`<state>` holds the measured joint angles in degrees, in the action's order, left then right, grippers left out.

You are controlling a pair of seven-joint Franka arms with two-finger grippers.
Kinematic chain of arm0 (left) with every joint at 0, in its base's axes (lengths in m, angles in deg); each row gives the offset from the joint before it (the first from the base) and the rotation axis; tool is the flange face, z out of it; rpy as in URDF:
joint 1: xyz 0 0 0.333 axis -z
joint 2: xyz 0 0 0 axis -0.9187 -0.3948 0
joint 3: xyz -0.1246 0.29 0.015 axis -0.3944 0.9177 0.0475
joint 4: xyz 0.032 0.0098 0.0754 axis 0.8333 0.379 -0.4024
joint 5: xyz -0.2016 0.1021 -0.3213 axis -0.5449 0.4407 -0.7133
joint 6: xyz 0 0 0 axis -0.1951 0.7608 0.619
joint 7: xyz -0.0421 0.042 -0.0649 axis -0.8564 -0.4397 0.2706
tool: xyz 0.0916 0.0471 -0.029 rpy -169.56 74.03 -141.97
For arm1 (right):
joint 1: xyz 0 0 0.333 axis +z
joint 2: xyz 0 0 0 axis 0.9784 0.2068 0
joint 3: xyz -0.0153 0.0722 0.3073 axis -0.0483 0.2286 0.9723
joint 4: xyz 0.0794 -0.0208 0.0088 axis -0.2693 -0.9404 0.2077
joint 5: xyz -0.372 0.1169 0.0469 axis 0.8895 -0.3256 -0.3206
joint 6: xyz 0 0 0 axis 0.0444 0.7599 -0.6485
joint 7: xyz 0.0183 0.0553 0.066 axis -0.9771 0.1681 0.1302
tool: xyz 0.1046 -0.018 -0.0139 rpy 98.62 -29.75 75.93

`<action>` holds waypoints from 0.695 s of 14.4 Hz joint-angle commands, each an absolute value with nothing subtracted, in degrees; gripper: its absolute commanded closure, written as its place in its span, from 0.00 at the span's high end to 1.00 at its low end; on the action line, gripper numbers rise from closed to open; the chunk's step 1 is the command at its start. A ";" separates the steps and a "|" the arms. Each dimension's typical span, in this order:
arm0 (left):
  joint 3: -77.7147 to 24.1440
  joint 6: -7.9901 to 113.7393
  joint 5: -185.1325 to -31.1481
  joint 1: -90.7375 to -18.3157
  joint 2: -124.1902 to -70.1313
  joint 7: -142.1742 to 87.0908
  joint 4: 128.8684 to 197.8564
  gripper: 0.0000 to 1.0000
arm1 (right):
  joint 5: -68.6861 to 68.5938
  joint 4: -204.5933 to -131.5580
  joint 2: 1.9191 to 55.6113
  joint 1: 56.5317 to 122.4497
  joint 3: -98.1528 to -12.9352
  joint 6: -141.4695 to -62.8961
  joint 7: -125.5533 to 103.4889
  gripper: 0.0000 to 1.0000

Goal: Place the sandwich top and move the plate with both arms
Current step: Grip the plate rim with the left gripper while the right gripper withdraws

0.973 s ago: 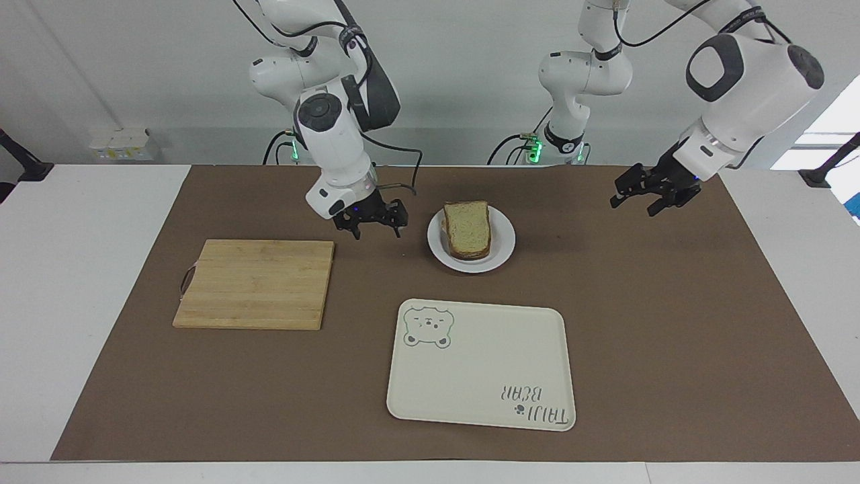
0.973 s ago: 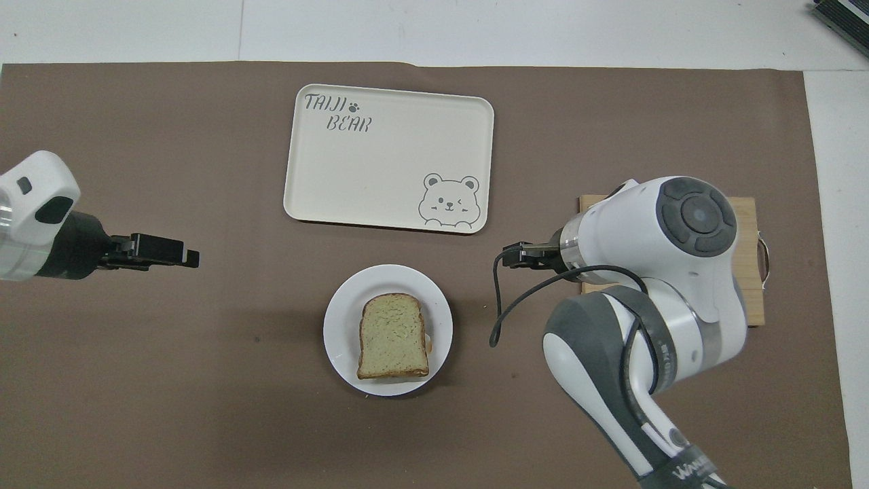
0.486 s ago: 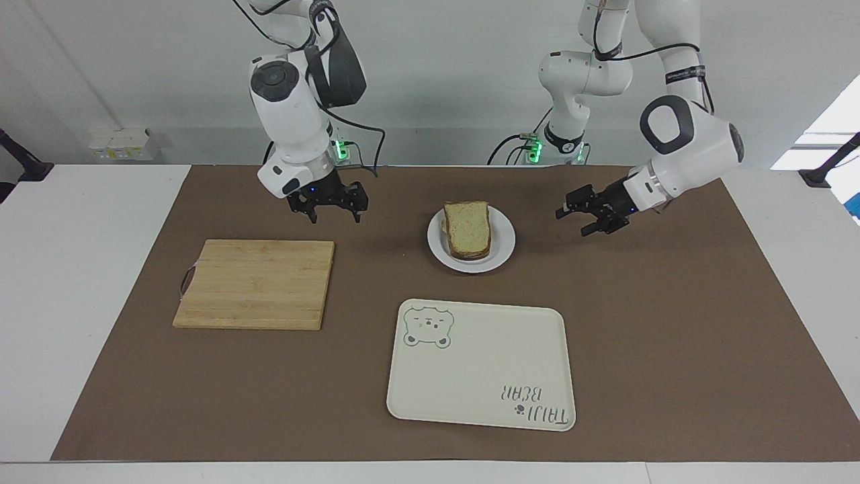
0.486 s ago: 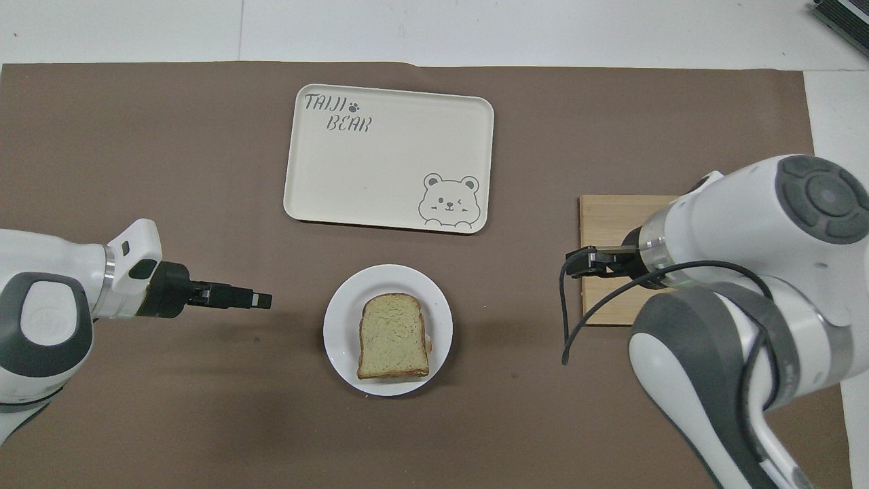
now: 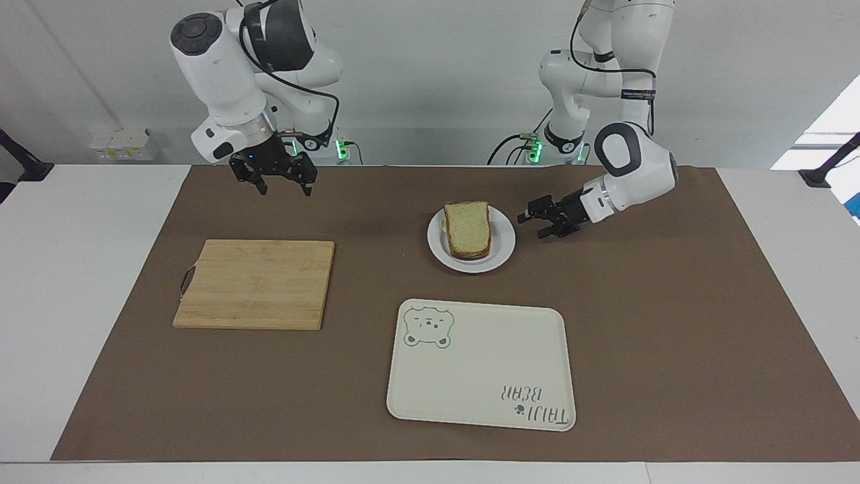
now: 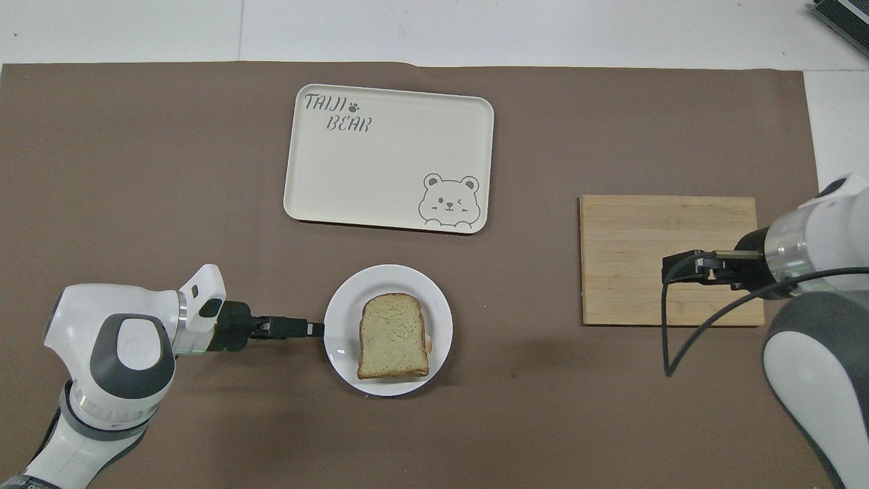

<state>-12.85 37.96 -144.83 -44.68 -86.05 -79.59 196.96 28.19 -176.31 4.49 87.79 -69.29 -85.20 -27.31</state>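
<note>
The sandwich top, a plain pale slice with brown crust, lies on top of a stack on the small white plate. It also shows in the overhead view, as does the plate. My left gripper is low and open at the plate's rim on the left arm's side; its tip reaches the rim in the overhead view. I cannot tell whether it touches the plate. My right gripper is open, empty and raised, over the cutting board in the overhead view.
A wooden cutting board lies toward the right arm's end. A cream tray with a bear drawing lies farther from the robots than the plate. A brown mat covers the table.
My left gripper has come down and moved in to the plate's rim. My right gripper has risen and drawn away from the plate toward the right arm's end.
</note>
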 commanded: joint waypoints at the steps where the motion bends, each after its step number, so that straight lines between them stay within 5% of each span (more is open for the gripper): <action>1: -12.07 42.36 -153.19 -40.56 -87.97 -85.67 199.70 0.56 | 29.31 -174.46 3.75 82.57 -68.63 -82.77 -20.90 1.00; 5: -12.07 44.03 -159.72 -37.13 -89.65 -89.22 199.97 0.27 | 29.31 -169.89 4.54 77.90 -68.63 -80.74 -16.31 1.00; 6: -12.07 44.30 -160.25 -36.86 -89.65 -89.22 199.97 0.07 | 29.49 -168.31 4.89 77.72 -68.63 -80.74 -16.31 1.00; 7: -12.07 44.31 -160.26 -36.86 -89.74 -89.22 199.80 0.00 | 30.18 -166.56 5.59 77.80 -68.55 -80.74 -16.31 1.00; 10: -11.98 43.78 -160.26 -37.30 -89.74 -89.13 199.62 0.00 | 33.27 -159.80 8.14 78.33 -68.46 -76.97 -16.74 1.00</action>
<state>-12.88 42.86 -158.91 -38.30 -89.93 -88.10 199.30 31.43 -165.97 5.06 78.48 -68.97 -80.65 -17.25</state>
